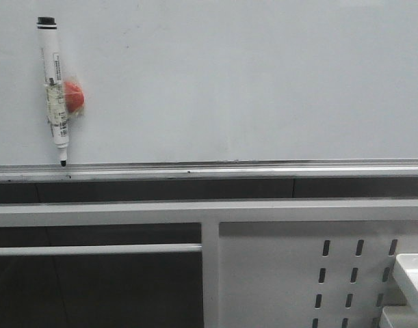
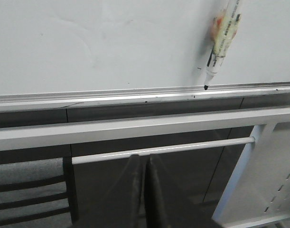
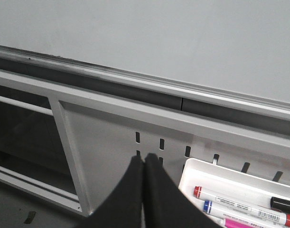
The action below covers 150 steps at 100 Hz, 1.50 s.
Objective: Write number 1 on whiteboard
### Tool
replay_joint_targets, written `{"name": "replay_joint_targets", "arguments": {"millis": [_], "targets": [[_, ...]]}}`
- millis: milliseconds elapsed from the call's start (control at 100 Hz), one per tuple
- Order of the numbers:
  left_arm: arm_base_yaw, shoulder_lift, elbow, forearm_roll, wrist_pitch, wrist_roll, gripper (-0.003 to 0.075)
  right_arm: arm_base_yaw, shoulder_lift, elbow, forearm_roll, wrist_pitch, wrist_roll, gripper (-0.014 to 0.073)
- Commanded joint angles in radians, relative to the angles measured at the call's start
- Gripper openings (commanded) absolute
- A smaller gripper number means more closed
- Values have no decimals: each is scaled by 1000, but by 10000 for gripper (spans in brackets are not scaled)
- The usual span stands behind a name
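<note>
I see one pale grey glossy whiteboard [image 1: 250, 75] with one white black-capped marker pen [image 1: 55, 89] hanging near its lower left edge, tip at the silver rail, well apart from my left gripper [image 2: 144, 199] and right gripper [image 3: 144, 197], both pressed together, holding nothing.

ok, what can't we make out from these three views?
- Marker pen: the front view shows something red behind it on the whiteboard, but the barrel hides what it is; the left wrist view cuts off its top.
- Number 1: no stroke visible on the whiteboard in any view.
- Tray of pens: cut off at the edge in the front and right wrist views.
- Left end effector and right end effector: fingers look closed, tips cropped; neither appears in the front view.
</note>
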Motion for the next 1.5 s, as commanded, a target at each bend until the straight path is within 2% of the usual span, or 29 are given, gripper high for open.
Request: {"name": "replay_joint_targets", "arguments": {"millis": [0,260,370,440,450,500,630,690,780,840,930,1080,1170,1270,1360,1380,1430,1490], "targets": [[4,-21,36,-18,-45,-11,-20,-7,-23,14,-11,-27,-1,-59],[4,-21,36,-13,-45,-11,-20,-7,-23,14,-11,-31,-1,-59],[4,-21,36,-32,-84,-11,-20,-7,-23,14,-12,-71,-1,-59],[4,-21,36,-251,-115,-11,-20,-7,-23,14,-12,-138,-1,-59],[4,-21,36,-336,-118,-11,-20,-7,-23,14,-7,-160,-1,-59],[4,-21,36,-460,-127,-8,-20,-7,-23,14,41,-232,-1,-59],[4,-21,36,-672,-189,-8,-20,-7,-23,14,266,-462,-1,-59],[4,-21,36,-776,-189,-8,-20,-7,-23,14,371,-517,-1,-59],[4,-21,36,-816,-224,-8,-20,-7,-23,14,491,-565,-1,-59],[4,-21,26,-817,-254,-6,-20,-7,-23,8,537,-589,-1,-59],[4,-21,-12,-768,-268,23,-20,-7,-23,-36,513,-539,-5,-59],[4,46,-161,-571,-183,136,-19,-7,7,-196,251,-300,-11,-48],[4,153,-289,-404,-103,184,-11,-7,62,-295,130,-159,-11,22],[4,312,-426,-265,1,224,86,-7,143,-394,61,-75,-11,185],[4,467,-521,-229,48,250,267,-7,221,-446,44,-61,-11,320],[4,509,-541,-229,50,256,327,-7,237,-452,44,-61,-11,333],[4,574,-564,-235,47,263,411,-7,275,-466,44,-66,-11,357],[-3,632,-568,-235,26,276,442,-4,309,-470,43,-73,-11,359]]}}
